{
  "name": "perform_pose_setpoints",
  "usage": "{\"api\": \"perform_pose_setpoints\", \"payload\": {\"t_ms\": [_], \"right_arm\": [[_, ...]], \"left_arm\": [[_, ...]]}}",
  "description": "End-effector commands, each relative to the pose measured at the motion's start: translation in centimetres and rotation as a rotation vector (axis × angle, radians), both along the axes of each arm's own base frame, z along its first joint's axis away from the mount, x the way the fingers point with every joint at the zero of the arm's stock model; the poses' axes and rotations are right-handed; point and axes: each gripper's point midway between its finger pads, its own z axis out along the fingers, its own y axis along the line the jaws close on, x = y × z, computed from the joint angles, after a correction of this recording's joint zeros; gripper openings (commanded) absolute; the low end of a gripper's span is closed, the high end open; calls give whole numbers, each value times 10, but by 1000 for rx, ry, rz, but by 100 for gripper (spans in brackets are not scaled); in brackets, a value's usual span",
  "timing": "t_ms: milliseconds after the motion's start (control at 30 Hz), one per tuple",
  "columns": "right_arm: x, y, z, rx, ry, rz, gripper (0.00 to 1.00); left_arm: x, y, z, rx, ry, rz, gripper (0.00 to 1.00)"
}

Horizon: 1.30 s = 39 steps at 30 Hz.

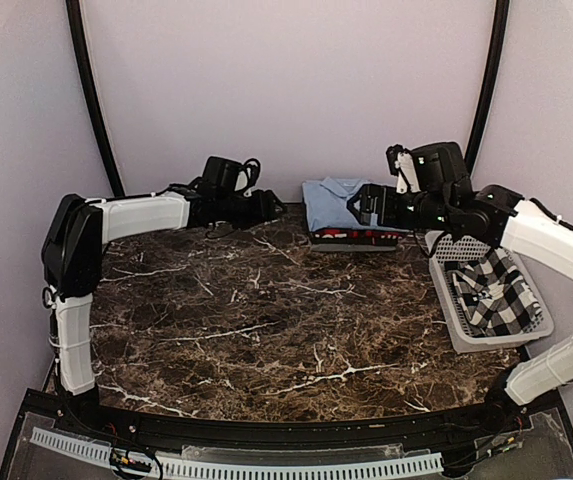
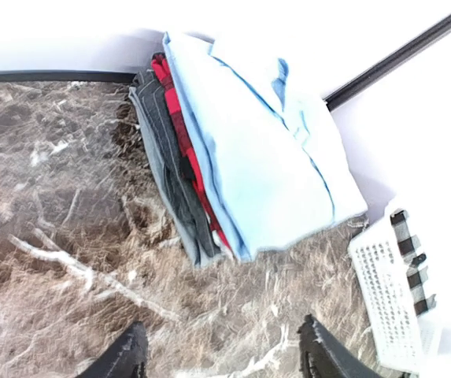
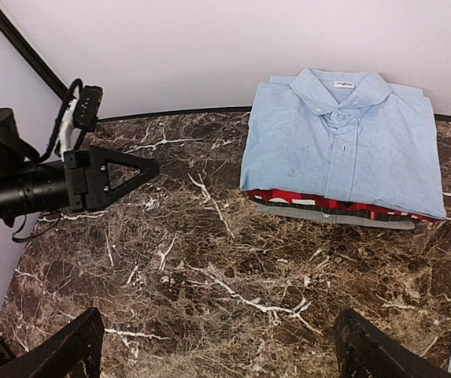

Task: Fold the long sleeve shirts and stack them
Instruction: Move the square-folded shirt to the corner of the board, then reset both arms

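A folded stack of long sleeve shirts lies at the back middle of the table. The light blue shirt is on top, collar toward the wall. Under it the red-and-black plaid shirt shows as an edge, with a grey garment at the bottom. The black-and-white checked shirt lies crumpled in the white basket on the right. My left gripper is left of the stack, open and empty over bare marble. My right gripper hovers at the stack's right front, open and empty.
The white lattice basket stands close to the stack's right side. The back wall rises just behind the stack. Black curved frame poles stand at both back corners. In the right wrist view the left gripper points toward the stack.
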Motion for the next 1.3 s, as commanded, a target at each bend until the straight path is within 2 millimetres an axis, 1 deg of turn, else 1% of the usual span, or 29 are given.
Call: {"api": "perform_pose_setpoints", "payload": {"t_ms": [0,33,67,167,200,267,300,333,367,400,433,633,767,833,1067,1200,1267], "right_arm": [[1,-10,17,41,-69,-35,99],[0,-12,20,48,-80,-41,99],[-1,-13,20,52,-86,-43,99],[-4,-19,21,56,-103,-59,99],[-4,-21,22,58,-109,-64,99],[-5,-25,22,57,-118,-78,99],[-7,-27,21,59,-121,-83,99],[-7,-28,20,60,-122,-84,99],[-8,-29,21,63,-129,-86,99],[-9,-30,20,66,-131,-86,99],[-9,-30,19,63,-132,-88,99],[-10,-34,5,41,-119,-98,99],[-8,-35,-10,11,-85,-111,99],[-7,-37,-14,3,-76,-124,99],[-5,-50,-22,-24,-55,-200,99],[-3,-55,-22,-37,-49,-231,99],[-3,-58,-21,-41,-49,-247,99]], "left_arm": [[-24,22,45,21,-88,1,72],[-27,25,48,25,-92,0,75],[-34,30,58,23,-107,5,78],[-49,41,74,31,-130,7,82],[-57,47,83,29,-145,10,87],[-68,56,92,35,-164,15,93],[-72,60,93,47,-169,18,94],[-79,66,99,49,-181,18,94],[-83,71,94,66,-170,24,95],[-90,75,103,64,-189,23,96],[-96,81,108,65,-201,31,97],[-120,104,119,92,-239,51,99],[-130,115,120,114,-246,67,99],[-135,121,122,120,-255,74,99],[-150,136,131,136,-284,91,99],[-153,144,132,149,-302,116,99],[-151,151,134,162,-315,152,99]]}}
